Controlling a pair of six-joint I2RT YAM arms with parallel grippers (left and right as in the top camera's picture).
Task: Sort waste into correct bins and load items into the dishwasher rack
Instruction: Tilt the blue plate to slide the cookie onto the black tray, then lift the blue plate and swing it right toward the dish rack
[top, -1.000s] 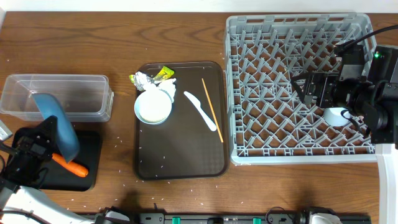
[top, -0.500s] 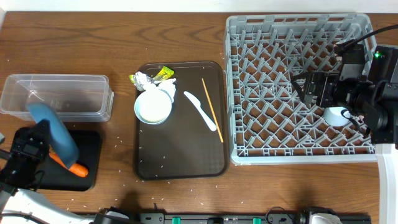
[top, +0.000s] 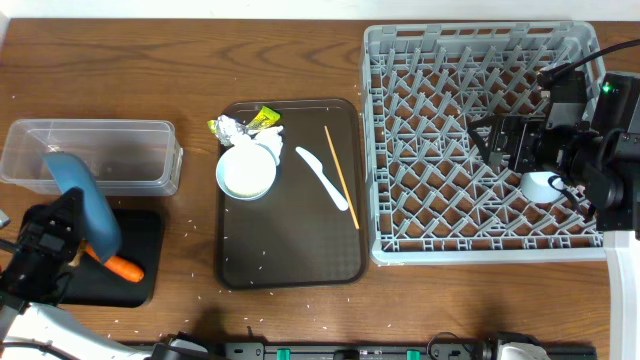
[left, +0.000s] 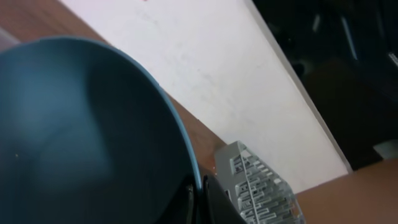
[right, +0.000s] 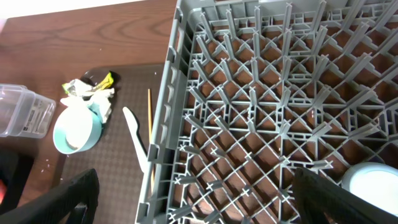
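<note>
My left gripper (top: 58, 228) is shut on the rim of the large blue plate (top: 82, 198) and holds it tilted on edge above the black tray (top: 148, 245), in front of the clear tub (top: 115, 155). The plate fills the left part of the left wrist view (left: 81, 137), with my jaws (left: 202, 198) pinching its rim. An orange carrot (top: 123, 268) lies in the black tray. My right gripper (top: 495, 145) hangs open and empty over the grey rack (top: 470, 255). A small pale cup (top: 540, 186) sits in the rack and also shows in the right wrist view (right: 373, 180).
The brown serving tray (top: 290, 245) holds the pale blue bowl (top: 246, 172), knife (top: 325, 178), a chopstick (top: 340, 175), foil (top: 227, 127), yellow wrapper (top: 264, 117) and tissue (top: 272, 135). Rice grains (top: 190, 295) lie scattered on the table.
My left gripper shifted a little left and toward the front edge with the plate, which tilted slightly. The right arm has not moved.
</note>
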